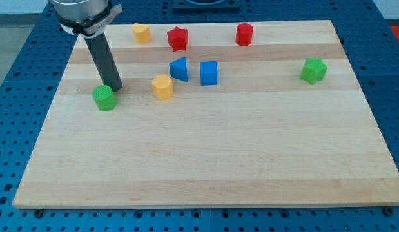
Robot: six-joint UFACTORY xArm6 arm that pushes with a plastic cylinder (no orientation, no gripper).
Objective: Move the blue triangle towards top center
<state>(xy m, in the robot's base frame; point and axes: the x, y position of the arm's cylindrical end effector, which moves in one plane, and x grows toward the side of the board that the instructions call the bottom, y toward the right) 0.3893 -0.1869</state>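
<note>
The blue triangle (179, 68) lies in the upper middle of the wooden board (205, 161), just left of a blue cube (209, 73). My tip (115, 87) is at the view's left, touching or nearly touching the top right of a green cylinder (104, 98). The tip is about a hand's width to the left of the blue triangle and slightly lower. A yellow hexagon-like block (162, 86) sits between the tip and the triangle, just below and left of the triangle.
A red star (178, 38) sits directly above the blue triangle near the top edge. A yellow heart-like block (142, 33) is at top left, a red cylinder (244, 34) at top right of centre, a green star (313, 70) at the right.
</note>
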